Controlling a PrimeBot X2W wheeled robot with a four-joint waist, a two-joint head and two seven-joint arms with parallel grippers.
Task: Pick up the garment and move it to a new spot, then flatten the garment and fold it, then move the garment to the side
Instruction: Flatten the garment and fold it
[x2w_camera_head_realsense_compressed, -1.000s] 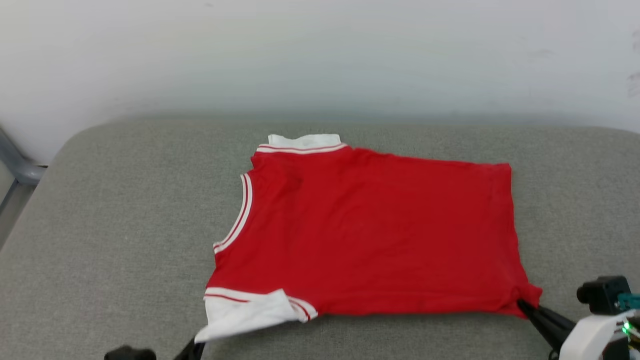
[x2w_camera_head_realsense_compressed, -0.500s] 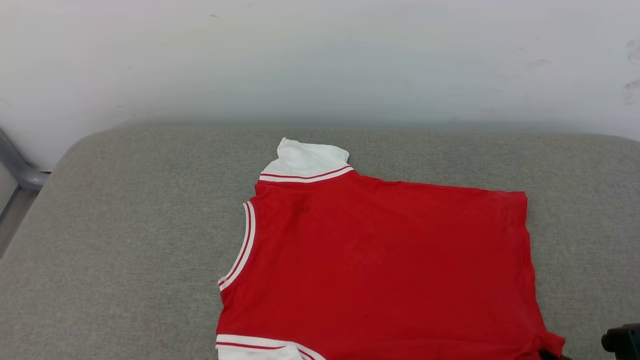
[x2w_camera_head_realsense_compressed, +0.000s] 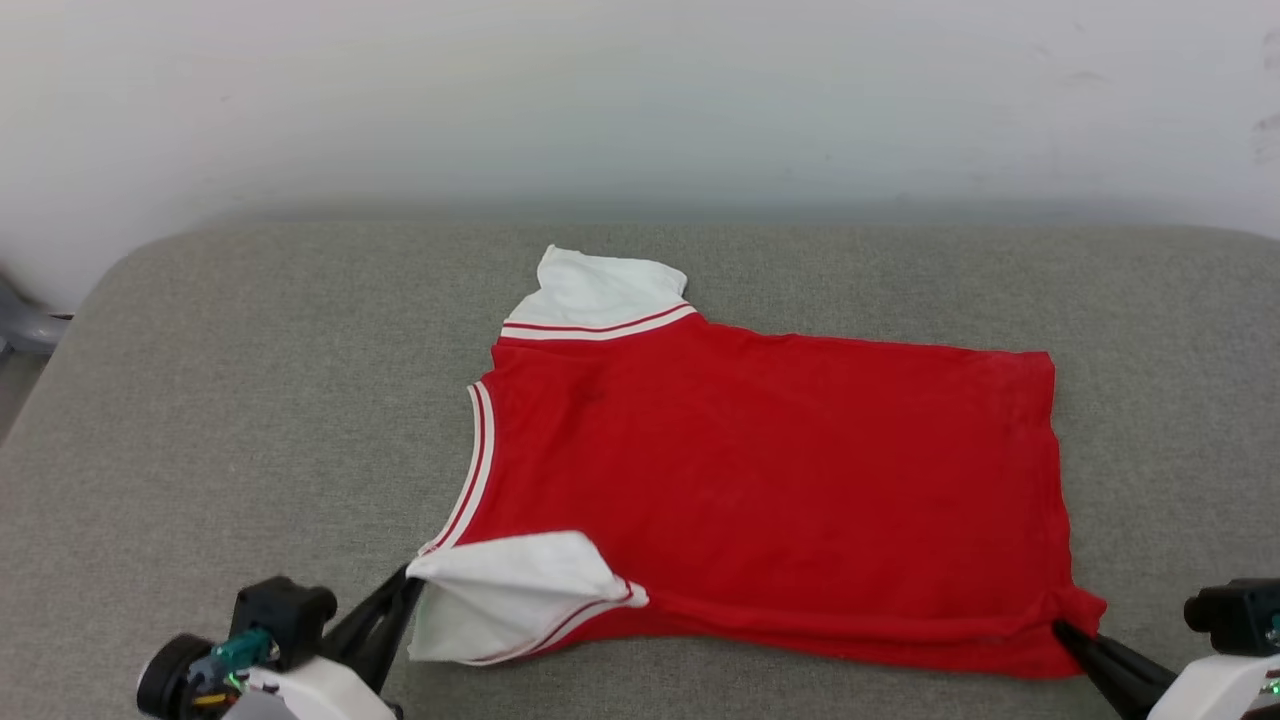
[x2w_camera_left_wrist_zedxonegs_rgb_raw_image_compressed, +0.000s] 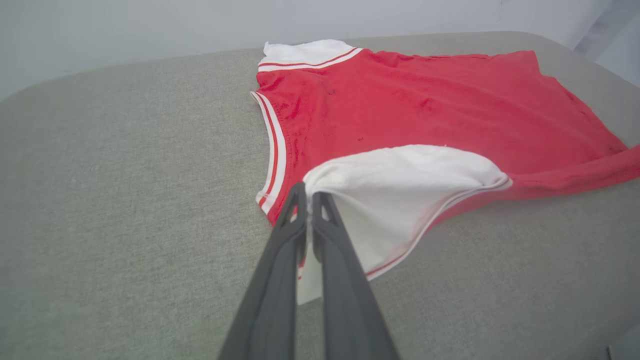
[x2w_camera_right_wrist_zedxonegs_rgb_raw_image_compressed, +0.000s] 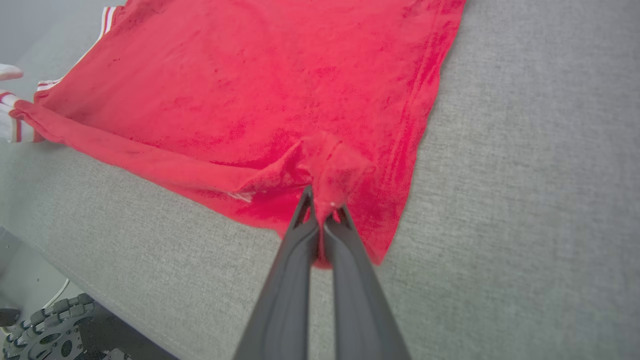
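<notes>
The red shirt (x2w_camera_head_realsense_compressed: 760, 480) is spread on the grey cushion (x2w_camera_head_realsense_compressed: 230, 400); its near white sleeve (x2w_camera_head_realsense_compressed: 510, 595) is pinched by the left hand (x2w_camera_head_realsense_compressed: 408, 582), its hem corner (x2w_camera_head_realsense_compressed: 1078, 608) (bunched) by the right hand (x2w_camera_head_realsense_compressed: 1062, 630).

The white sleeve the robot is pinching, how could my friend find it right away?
Look at the big grey cushion, where a red T-shirt lies spread out. Go to its neckline end, at the edge nearest the robot. That white sleeve is puffed up and pinched by the left end effector, while the other white sleeve lies flat near the wall.
</notes>
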